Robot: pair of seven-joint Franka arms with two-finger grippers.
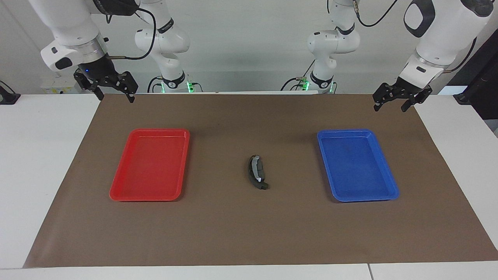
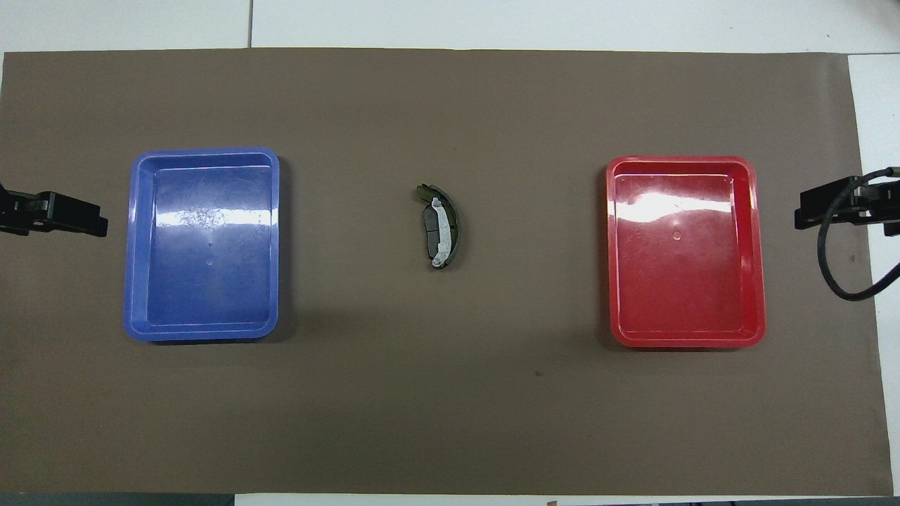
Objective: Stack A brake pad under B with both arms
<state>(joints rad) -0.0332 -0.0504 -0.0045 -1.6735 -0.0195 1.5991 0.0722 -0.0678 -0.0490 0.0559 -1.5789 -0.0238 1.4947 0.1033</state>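
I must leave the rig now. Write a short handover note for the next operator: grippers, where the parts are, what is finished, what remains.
Left gripper: open, empty, raised over the middle of the brown mat's short edge at the left arm's end.
Right gripper: open, empty, raised at the middle of the opposite short edge.
Long crescent-curved dark brake shoe and short flat grey brake pad lie together mid-mat, between the red tray and blue tray, both empty.
Done: the parts overlap; which one is underneath I cannot tell.
Left: check the order.
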